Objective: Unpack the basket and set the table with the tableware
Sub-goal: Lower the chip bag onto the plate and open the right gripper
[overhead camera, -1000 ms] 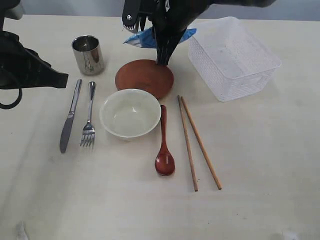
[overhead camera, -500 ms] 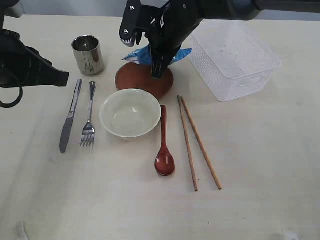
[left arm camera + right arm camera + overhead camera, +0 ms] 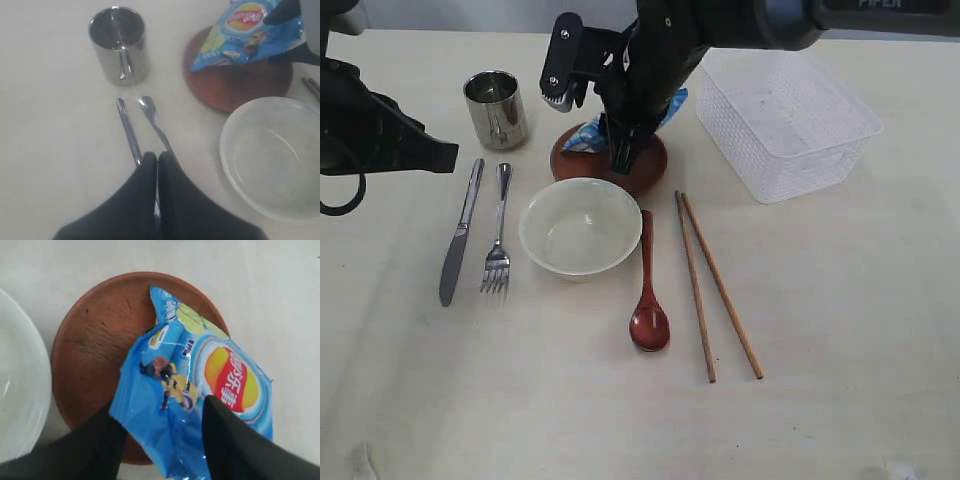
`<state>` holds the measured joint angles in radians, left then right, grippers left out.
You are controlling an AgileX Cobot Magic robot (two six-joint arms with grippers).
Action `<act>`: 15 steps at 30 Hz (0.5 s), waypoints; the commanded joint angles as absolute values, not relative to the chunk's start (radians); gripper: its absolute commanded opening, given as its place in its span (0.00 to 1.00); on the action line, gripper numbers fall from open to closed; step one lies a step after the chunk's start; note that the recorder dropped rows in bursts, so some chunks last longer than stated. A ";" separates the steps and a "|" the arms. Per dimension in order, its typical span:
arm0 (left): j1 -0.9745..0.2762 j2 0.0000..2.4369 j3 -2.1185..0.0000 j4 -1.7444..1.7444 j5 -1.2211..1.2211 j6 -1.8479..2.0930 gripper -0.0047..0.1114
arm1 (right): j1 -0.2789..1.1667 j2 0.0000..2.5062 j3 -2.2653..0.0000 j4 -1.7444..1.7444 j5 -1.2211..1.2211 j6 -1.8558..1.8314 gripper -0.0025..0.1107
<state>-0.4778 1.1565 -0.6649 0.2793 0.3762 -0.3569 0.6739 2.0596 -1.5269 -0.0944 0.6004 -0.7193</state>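
Note:
My right gripper (image 3: 162, 407) hangs over the brown plate (image 3: 95, 355) with its fingers spread, open. The blue crisp packet (image 3: 200, 385) lies between them, resting on the plate. The white basket (image 3: 785, 110) stands at the back right of the table (image 3: 840, 330). In front of the plate sits the white bowl (image 3: 580, 225), with the wooden spoon (image 3: 648, 290) and two chopsticks (image 3: 715, 285) to its right. The knife (image 3: 458, 235), fork (image 3: 498, 240) and steel cup (image 3: 496, 108) are on its left. My left gripper (image 3: 157, 157) is shut and empty above the knife and fork handles.
The left arm (image 3: 380, 140) juts in from the left edge beside the cup. The right arm (image 3: 660, 50) reaches across the back middle, between cup and basket.
The right gripper came down and leftward with the packet onto the plate, and its fingers have spread apart. The left arm has not moved.

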 commanded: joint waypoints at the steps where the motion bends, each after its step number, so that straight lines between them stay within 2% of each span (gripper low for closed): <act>1: -0.475 1.152 -0.660 0.280 0.379 -0.358 0.04 | 0.679 2.049 -1.532 -0.090 0.635 -0.698 0.43; 15: -0.475 1.152 -0.660 0.280 0.379 -0.358 0.04 | 0.679 1.899 -1.534 -0.006 0.664 -0.666 0.43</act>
